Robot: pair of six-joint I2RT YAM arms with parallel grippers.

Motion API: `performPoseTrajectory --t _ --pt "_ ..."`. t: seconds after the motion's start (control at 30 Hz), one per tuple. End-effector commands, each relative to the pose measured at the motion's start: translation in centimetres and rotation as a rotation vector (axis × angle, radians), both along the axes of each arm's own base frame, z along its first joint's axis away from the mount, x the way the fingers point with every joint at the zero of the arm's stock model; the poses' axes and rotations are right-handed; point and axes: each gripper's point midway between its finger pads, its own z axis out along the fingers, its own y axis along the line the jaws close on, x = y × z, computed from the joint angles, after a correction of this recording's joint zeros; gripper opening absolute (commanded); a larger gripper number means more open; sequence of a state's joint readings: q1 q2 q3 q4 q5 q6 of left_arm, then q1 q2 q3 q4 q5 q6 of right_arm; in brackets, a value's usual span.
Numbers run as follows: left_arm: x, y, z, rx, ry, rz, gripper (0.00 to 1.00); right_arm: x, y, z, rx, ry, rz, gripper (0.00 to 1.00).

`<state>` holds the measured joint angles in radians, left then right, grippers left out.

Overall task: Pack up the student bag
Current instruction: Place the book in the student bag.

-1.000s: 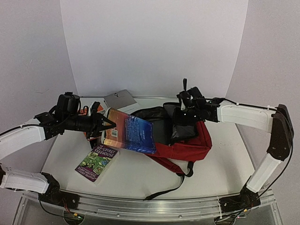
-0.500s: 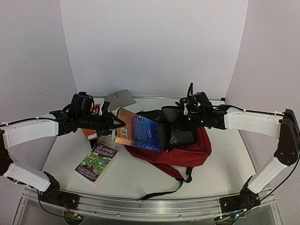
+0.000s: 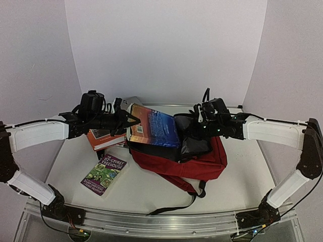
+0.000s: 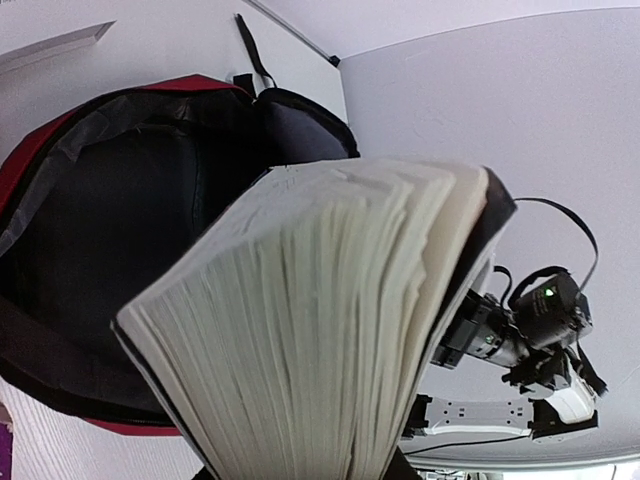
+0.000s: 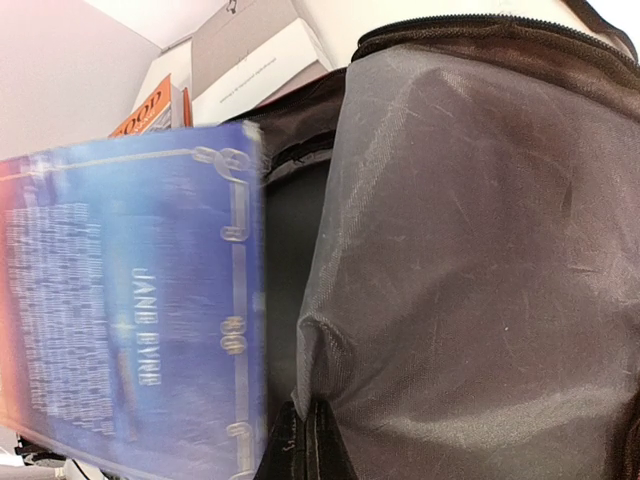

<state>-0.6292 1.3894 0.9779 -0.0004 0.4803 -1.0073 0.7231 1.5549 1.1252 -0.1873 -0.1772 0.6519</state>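
Blue "Jane Eyre" book (image 3: 154, 126) gripped by left pincer (image 3: 130, 121); right pincer (image 3: 195, 127) clamps student bag (image 3: 202, 161).

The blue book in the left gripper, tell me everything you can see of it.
The blue book is a thick paperback: blue cover with pale print, fading to orange at one edge, Jane Eyre readable on it. Its cream pages fan slightly. The left gripper clamps one end, holding it tilted off the table, the other end at the open mouth of the student bag. Whether it touches the bag is unclear.
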Motion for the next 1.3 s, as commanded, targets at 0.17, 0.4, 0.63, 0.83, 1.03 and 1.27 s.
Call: performPoseTrajectory --t 0.17,0.4,0.63,0.83,1.03,1.27 --pt "2.5 -4.0 2.8 -0.208 -0.066 -0.087 0.00 0.5 1.0 6.8 0.165 -0.141 -0.003 0.00" --pt "3.0 -6.0 2.4 -0.238 -0.060 -0.136 0.00 0.6 1.4 6.2 0.166 -0.131 0.009 0.00" --pt "2.8 -9.5 3.0 -0.325 -0.035 -0.215 0.00 0.7 1.6 5.4 0.159 -0.117 0.014 0.00" --pt "3.0 -12.0 2.9 -0.326 -0.052 -0.247 0.00 0.8 1.8 5.2 0.155 -0.114 0.016 0.00" --pt "4.2 -13.1 -0.9 -0.261 -0.015 -0.219 0.00 0.8 1.8 5.0 0.154 -0.109 0.015 0.00" --pt "4.6 -15.7 -5.7 -0.178 0.040 -0.244 0.00 0.8 1.8 5.2 0.157 -0.112 0.015 0.00"
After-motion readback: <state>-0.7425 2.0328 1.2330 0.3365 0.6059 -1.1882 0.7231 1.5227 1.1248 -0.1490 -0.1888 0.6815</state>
